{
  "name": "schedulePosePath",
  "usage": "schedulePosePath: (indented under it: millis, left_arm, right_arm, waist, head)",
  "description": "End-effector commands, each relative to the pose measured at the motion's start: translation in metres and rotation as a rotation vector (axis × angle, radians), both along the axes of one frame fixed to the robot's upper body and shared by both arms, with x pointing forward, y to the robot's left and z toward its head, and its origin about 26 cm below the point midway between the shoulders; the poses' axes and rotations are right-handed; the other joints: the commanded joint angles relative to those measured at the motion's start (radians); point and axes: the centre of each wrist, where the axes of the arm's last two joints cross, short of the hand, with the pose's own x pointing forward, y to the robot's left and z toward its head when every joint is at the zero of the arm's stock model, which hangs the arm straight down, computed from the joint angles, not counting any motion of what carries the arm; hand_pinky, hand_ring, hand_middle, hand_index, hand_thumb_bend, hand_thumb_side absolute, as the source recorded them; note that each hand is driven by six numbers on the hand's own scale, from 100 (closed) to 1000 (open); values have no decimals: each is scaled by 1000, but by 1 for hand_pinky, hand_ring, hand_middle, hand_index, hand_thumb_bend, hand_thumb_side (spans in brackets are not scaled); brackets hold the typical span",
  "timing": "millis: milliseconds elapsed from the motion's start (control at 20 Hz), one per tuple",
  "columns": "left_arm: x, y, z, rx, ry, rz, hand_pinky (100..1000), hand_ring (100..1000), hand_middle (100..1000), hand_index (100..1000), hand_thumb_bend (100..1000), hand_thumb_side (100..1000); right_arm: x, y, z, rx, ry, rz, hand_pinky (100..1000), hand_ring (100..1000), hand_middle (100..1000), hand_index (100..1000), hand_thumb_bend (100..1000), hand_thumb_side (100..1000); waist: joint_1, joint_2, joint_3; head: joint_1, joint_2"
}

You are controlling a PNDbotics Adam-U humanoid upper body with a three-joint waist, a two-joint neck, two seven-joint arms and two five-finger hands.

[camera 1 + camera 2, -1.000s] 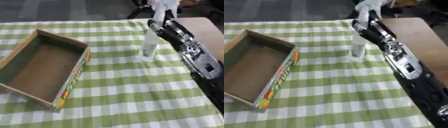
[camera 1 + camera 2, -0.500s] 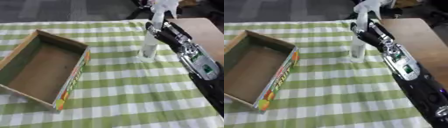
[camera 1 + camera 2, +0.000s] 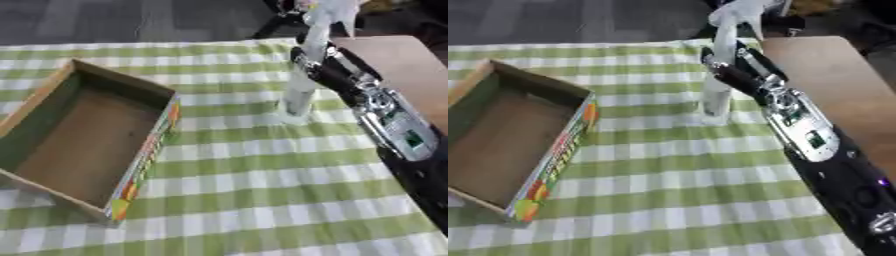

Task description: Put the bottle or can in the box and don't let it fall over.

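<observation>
A white spray bottle [image 3: 299, 95] stands upright on the green checked tablecloth [image 3: 262, 165], right of centre. My right hand [image 3: 721, 66] comes in along the right side and is at the bottle's upper body, just under the trigger head. Its dark fingers curl round the bottle from the right. The bottle's base rests on the cloth. An empty cardboard box [image 3: 83, 140] with a printed coloured side lies open-topped at the left, well apart from the bottle. My left hand does not show.
A bare brown tabletop [image 3: 394, 65] lies past the cloth's right edge, behind my right forearm [image 3: 807, 135]. Dark floor and chair legs [image 3: 276, 22] show beyond the far edge. Open cloth lies between box and bottle.
My right hand has moved a little left, from beside the bottle to against it, and its fingers have closed round it. The bottle and the box stay in place.
</observation>
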Motion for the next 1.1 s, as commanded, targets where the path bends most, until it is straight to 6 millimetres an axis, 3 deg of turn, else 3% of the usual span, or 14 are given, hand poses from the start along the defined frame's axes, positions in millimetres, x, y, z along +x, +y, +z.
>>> schedulePosePath:
  millis: [50,1100]
  left_arm:
    - [1,4,8,27,-10,-7,1000,548,736,812,167,850]
    - [1,3,7,21,-11,-14,1000,546,730,806,165,850]
  right_arm:
    - [0,-2,10,-25,-15,-10,968,1000,1000,990,100,607]
    - [5,-10,-3,-7,37,-10,972,1000,974,972,100,555]
  waist:
    - [1,-12,-1]
    - [5,-1,10]
  head:
    - [-2,-12]
    - [-6,-20]
